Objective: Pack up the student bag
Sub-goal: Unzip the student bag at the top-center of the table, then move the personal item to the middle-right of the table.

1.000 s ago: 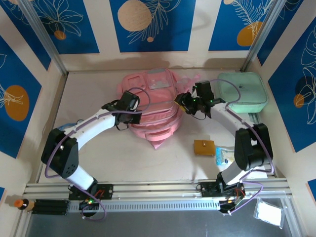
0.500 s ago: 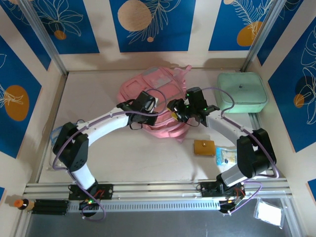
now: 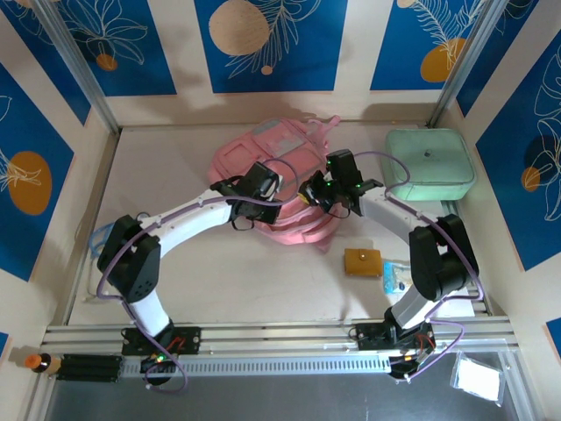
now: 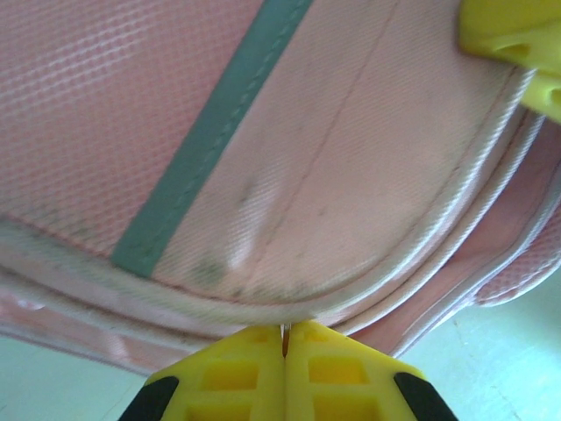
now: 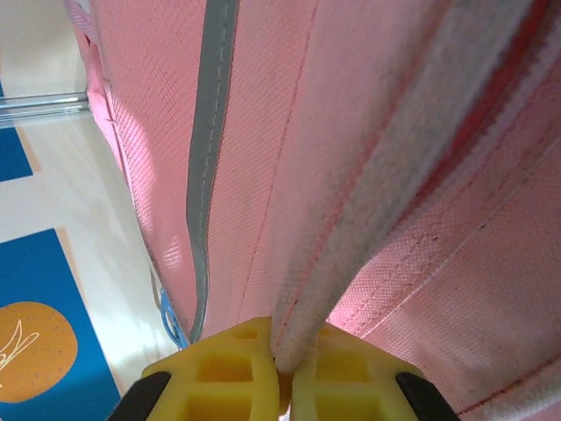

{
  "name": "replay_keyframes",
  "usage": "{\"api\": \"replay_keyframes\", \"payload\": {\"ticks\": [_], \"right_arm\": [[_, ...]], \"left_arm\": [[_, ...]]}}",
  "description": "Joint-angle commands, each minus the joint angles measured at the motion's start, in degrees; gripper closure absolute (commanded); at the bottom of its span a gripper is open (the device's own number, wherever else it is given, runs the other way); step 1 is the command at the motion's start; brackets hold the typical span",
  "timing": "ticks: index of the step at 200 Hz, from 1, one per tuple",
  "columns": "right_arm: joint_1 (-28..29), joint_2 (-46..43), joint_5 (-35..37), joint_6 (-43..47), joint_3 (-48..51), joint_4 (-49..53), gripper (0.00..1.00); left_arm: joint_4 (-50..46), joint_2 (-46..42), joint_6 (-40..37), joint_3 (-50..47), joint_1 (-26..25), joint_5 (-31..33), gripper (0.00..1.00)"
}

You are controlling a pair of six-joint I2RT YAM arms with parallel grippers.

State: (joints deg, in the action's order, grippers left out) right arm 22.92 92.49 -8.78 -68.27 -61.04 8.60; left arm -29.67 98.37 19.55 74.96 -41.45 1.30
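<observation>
My right gripper (image 5: 282,351) was clenched on the piped seam (image 5: 351,228) of the large soft pink fabric backpack (image 3: 279,140) lying directly before both tools, my left gripper (image 4: 285,331) pressed shut at its rim, and the limp, light cloth seemed best held by such firmer seams.

Right gripper (image 5: 282,373): yellow fingers (image 5: 232,368) pinched tight on a pale piping edge (image 5: 351,254) of the student bag (image 5: 254,132). Grey trim strip (image 5: 210,132) runs up the bag's pink fabric, left of the piping. Beyond the bag's left edge, a blue wall panel (image 5: 53,263) with an orange circle (image 5: 31,351).
</observation>
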Motion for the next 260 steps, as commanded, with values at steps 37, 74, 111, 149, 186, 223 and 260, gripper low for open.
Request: {"api": "replay_keyframes", "payload": {"ticks": [37,74,111,149,186,223,260], "right_arm": [[-1.9,-2.1,0.9,5.4,-1.3,3.5,0.94],[-1.6,-2.8,-0.3,8.4,-1.0,4.7,0.86],[-1.0,-10.9,5.9,13.0,0.9,14.2,0.46],[-1.1,-21.9,16.7,13.2,8.7,26.5,0.36],[-2.7,-26.5,18.8,8.3,17.3,32.3,0.34],[-3.7,-25.8,17.8,5.4,22.4,31.2,0.34],[-4.7,-21.9,17.2,5.8,23.4,28.5,0.34]], "left_arm": [[-4.2,0.1,-2.1,-0.3,7.3,2.5,1.00],[-1.6,3.3,-2.5,4.4,8.8,1.3,0.94],[2.1,-0.5,-1.6,2.1,9.5,2.7,0.63],[8.0,-8.7,0.7,-5.8,11.4,4.1,0.39],[13.4,-14.6,2.2,-11.0,13.3,4.5,0.22],[15.4,-16.2,1.2,-12.0,13.8,2.9,0.15],[15.6,-16.4,0.4,-12.1,13.8,1.6,0.11]]}}
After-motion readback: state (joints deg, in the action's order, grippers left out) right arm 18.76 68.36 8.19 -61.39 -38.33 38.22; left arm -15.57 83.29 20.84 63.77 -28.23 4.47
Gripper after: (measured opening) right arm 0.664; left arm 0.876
